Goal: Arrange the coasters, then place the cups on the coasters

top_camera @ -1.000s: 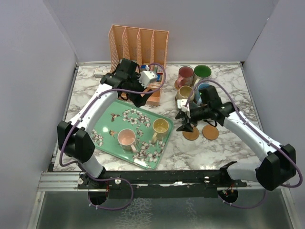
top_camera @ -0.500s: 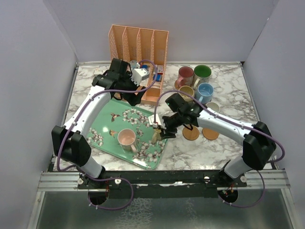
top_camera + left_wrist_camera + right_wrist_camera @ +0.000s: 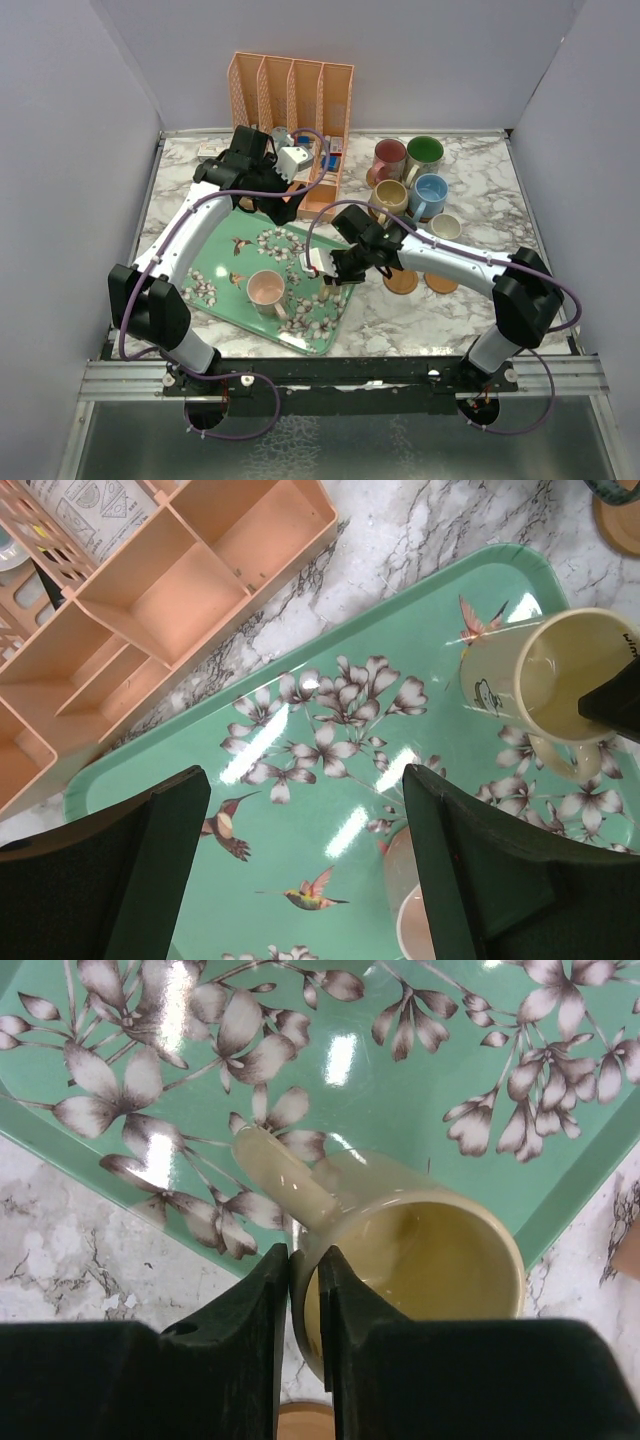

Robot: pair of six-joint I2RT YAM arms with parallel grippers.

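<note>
Right gripper (image 3: 305, 1260) clenched on rim wall of glossy pale-yellow ceramic mug (image 3: 430, 1250), beside handle; mug upright at edge of green floral tray (image 3: 400, 1100). Risk: thin off-centre pinch, so mug may swing, slip or clip tray lip. Left gripper (image 3: 300, 870) spread, empty.

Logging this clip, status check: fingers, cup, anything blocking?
Left fingers open, above tray. Right fingers shut on yellow cup rim, at tray edge. Pink cup apart; nothing blocking a lift.
</note>
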